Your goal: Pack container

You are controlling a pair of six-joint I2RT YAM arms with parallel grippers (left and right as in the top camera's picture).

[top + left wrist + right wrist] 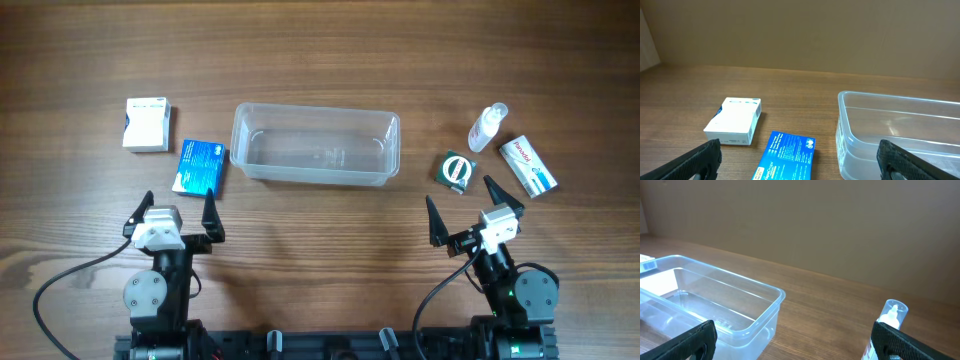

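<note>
The clear plastic container [316, 145] sits empty at the table's middle; it also shows in the left wrist view [900, 132] and the right wrist view [715, 305]. A blue box [198, 166] and a white box [147, 124] lie left of it; both show in the left wrist view, blue [787, 155] and white [735, 120]. A green-and-white box [457, 171], a white box with red print [528, 165] and a small white bottle [487, 127] lie to its right. My left gripper [178, 212] is open and empty just near of the blue box. My right gripper [466, 214] is open and empty near the green box.
The bottle's cap [894, 312] shows at the right of the right wrist view. Black cables [60, 285] run along the table's near edge beside both arm bases. Bare wood lies between the two grippers and behind the container.
</note>
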